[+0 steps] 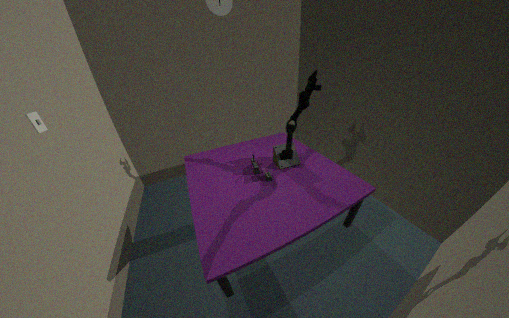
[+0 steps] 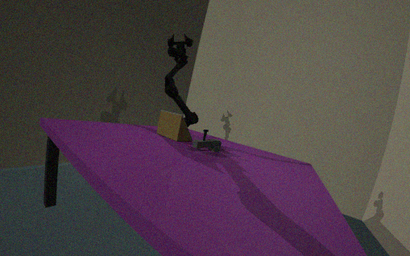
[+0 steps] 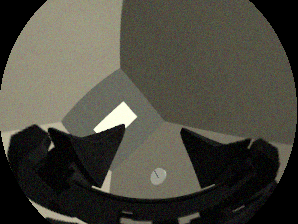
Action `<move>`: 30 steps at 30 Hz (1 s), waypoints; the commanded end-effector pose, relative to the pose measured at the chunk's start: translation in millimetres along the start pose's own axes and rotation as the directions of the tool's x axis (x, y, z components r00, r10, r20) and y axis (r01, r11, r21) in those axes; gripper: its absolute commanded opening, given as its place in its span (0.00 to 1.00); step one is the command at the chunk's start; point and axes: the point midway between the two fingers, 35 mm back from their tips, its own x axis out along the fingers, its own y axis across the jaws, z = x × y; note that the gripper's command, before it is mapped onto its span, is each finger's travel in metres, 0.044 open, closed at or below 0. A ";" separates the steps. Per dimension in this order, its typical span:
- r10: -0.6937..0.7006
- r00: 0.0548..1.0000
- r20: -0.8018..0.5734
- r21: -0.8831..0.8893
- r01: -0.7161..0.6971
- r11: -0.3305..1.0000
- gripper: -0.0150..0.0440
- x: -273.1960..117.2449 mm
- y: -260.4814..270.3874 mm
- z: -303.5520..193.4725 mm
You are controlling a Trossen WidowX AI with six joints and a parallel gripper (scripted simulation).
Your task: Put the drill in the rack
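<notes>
My gripper is open and empty, raised high above the table, with its fingers pointing up. A small grey-green fixture sits on the table in front of the arm's base. A thin dark upright post with a wider top stands at it. A second small pale greenish piece lies close beside it in the top view. The views are too dark and small to tell which part is the drill, the key or the rack. None of them shows in the wrist view.
The purple table carries a block-like mount at the arm's foot, near the small fixture. Walls stand around the table. The wrist view shows walls, a bright ceiling panel and a round wall clock.
</notes>
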 end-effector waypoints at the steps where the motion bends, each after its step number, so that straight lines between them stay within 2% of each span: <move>1: 0.000 1.000 0.000 0.000 0.000 1.000 0.89 0.0 0.0 0.0; 9: 0.005 1.000 0.002 0.002 -0.005 1.000 0.53 -0.1 1.7 1.4; 15: 0.151 0.985 0.084 0.038 -0.154 0.987 0.26 -6.8 59.0 54.0; 25: 0.402 0.864 0.302 0.000 -0.422 0.907 0.25 -45.9 168.7 159.0; 30: 0.523 0.777 0.351 -0.067 -0.536 0.841 0.25 -77.3 220.8 191.0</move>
